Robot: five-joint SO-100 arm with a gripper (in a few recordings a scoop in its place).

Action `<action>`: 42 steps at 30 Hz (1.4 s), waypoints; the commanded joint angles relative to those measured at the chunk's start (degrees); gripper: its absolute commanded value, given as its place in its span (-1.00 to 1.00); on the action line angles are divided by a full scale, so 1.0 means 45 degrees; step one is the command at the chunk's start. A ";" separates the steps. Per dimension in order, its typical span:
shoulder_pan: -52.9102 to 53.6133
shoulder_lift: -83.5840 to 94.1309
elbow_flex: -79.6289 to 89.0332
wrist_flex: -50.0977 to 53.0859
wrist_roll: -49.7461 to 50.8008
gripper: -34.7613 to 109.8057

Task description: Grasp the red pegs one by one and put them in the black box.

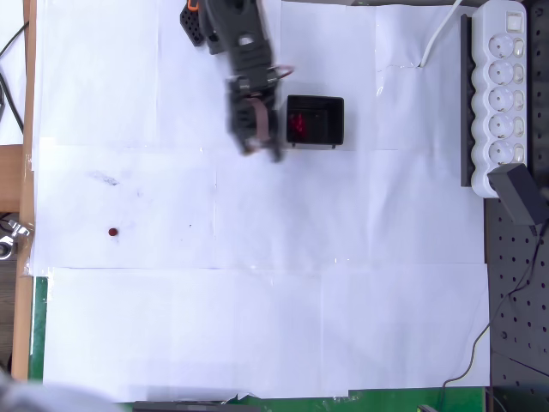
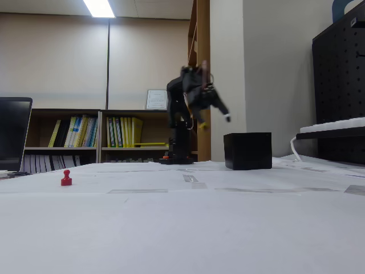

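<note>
One red peg (image 1: pixel 112 232) stands alone on the white paper at the left, and the fixed view shows this peg (image 2: pixel 66 179) upright, low at the left. The black box (image 1: pixel 315 120) sits at the upper middle with several red pegs (image 1: pixel 298 127) inside it. In the fixed view the box (image 2: pixel 247 150) rests on the table right of the arm's base. My gripper (image 1: pixel 262 148) is motion-blurred just left of the box. The fixed view shows the gripper (image 2: pixel 222 116) raised well above the table and left of the box top. The blur hides how its jaws stand.
A white power strip (image 1: pixel 502 86) with a cable lies along the right edge beside a black pegboard (image 1: pixel 515 300). The wooden table edge (image 1: pixel 30 103) runs down the left. White paper sheets (image 1: pixel 257 326) cover the whole lower half.
</note>
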 commanded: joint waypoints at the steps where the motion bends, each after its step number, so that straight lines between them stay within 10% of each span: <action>1: 0.1895 0.0527 0.0020 -0.2129 0.1348 -0.20; 15: 0.6348 0.9277 0.0059 -1.4629 0.4883 -0.27; 42: 0.6895 1.5840 0.7734 -1.4297 0.5234 -0.28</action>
